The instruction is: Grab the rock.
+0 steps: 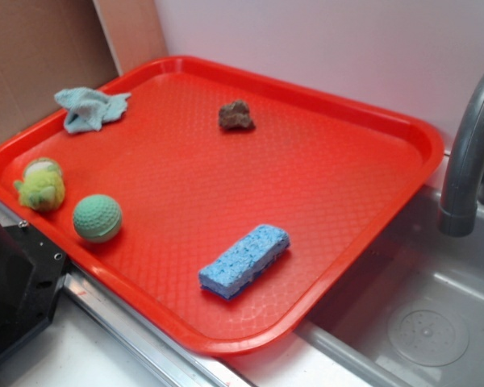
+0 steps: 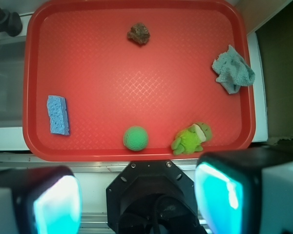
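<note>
From my wrist camera I see the gripper spread wide, its two fingers framing the bottom of the view with nothing between them. The rock lies far ahead of the jaws, almost on their centre line, near the far edge of the red tray and well apart from everything else on it. Closer to the jaws, just ahead, sits the green ball, and a little to its right the fuzzy yellow-green toy, both near the tray's near rim. A blue sponge lies off to the left of the jaws, and a crumpled pale blue cloth off to the right, farther ahead. In the exterior view the rock rests alone on bare tray surface, untouched.
</note>
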Controlling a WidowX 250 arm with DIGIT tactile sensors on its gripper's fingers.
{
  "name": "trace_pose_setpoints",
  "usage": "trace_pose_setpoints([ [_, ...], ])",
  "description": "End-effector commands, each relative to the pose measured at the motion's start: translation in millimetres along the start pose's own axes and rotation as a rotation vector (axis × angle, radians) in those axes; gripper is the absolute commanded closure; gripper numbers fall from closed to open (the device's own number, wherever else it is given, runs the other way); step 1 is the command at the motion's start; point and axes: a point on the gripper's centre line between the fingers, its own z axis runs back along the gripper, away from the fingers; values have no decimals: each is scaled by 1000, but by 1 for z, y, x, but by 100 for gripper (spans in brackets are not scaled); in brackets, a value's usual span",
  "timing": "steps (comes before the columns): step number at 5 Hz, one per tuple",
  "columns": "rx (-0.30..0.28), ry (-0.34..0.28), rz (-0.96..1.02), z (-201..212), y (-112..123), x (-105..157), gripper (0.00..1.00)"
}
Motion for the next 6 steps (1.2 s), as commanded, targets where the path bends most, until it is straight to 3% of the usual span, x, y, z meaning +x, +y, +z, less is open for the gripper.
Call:
trace_pose_setpoints([
  [1,0,0,0,0,0,0,0],
  [2,1,34,-250,-47,11,46,0],
  [3,137,24,-510,-84,24,96,0],
  [6,137,24,-510,-84,24,96,0],
])
